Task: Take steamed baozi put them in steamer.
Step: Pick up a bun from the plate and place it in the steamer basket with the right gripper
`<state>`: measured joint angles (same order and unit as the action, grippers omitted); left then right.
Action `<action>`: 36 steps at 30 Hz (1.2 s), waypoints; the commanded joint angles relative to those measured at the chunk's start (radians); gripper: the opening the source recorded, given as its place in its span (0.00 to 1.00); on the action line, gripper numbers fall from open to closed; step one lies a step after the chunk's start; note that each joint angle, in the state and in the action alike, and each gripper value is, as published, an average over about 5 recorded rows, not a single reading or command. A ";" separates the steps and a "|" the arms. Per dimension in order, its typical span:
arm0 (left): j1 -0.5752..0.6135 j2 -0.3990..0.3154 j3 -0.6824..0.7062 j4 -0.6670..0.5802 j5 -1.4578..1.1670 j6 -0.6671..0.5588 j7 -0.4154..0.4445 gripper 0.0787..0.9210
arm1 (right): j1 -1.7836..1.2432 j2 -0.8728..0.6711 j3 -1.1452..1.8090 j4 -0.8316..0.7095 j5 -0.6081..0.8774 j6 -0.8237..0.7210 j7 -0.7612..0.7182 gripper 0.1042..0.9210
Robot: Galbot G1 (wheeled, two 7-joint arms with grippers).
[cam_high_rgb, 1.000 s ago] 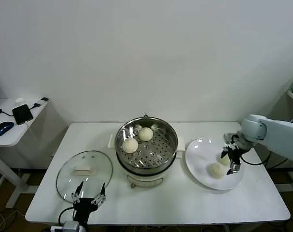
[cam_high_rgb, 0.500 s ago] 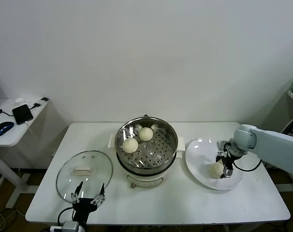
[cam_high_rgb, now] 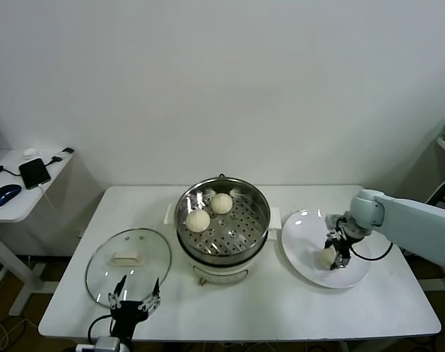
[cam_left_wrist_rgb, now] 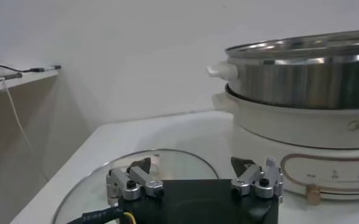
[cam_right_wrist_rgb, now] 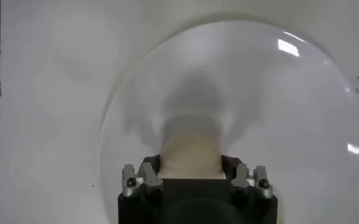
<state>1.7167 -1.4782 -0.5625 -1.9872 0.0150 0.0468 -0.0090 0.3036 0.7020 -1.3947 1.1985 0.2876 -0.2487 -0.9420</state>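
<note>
The steamer (cam_high_rgb: pixel 240 227) stands mid-table, its steel pot also showing at the right of the left wrist view (cam_left_wrist_rgb: pixel 301 79). Two steamed baozi (cam_high_rgb: pixel 198 220) (cam_high_rgb: pixel 221 203) lie on its perforated tray. On the white plate (cam_high_rgb: pixel 303 227) to the steamer's right, my right gripper (cam_high_rgb: pixel 335 249) is down on a third baozi (cam_high_rgb: pixel 325 257). In the right wrist view this baozi (cam_right_wrist_rgb: pixel 190 149) fills the gap between the fingers of the right gripper (cam_right_wrist_rgb: pixel 190 161), which press on both its sides. My left gripper (cam_high_rgb: pixel 134 299) (cam_left_wrist_rgb: pixel 191 173) is parked open at the table's front edge, by the glass lid.
A round glass lid (cam_high_rgb: pixel 128 257) (cam_left_wrist_rgb: pixel 167 161) with a white handle lies flat to the left of the steamer. A side table (cam_high_rgb: pixel 17 194) at the far left holds a phone and a mouse. The plate (cam_right_wrist_rgb: pixel 277 91) lies near the table's right end.
My right gripper moved left and down over the plate onto a baozi and its fingers closed on it. The left arm stayed still.
</note>
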 commanded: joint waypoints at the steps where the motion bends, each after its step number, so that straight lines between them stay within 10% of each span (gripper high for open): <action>1: 0.001 -0.001 0.001 -0.003 0.001 0.002 0.001 0.88 | 0.194 0.016 -0.078 0.049 0.032 0.023 -0.051 0.69; 14: 0.000 0.002 0.009 -0.017 0.010 0.008 0.003 0.88 | 0.803 0.423 -0.173 0.130 0.092 0.465 -0.192 0.69; 25: 0.010 -0.008 0.006 -0.023 0.009 0.003 0.000 0.88 | 0.575 0.583 -0.099 0.348 -0.130 0.716 -0.170 0.69; 36: 0.024 -0.010 0.003 -0.019 0.008 -0.008 -0.003 0.88 | 0.334 0.622 -0.109 0.207 -0.340 0.792 -0.121 0.69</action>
<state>1.7401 -1.4885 -0.5603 -2.0075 0.0230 0.0388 -0.0119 0.7873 1.2484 -1.5147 1.4518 0.1132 0.4204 -1.0791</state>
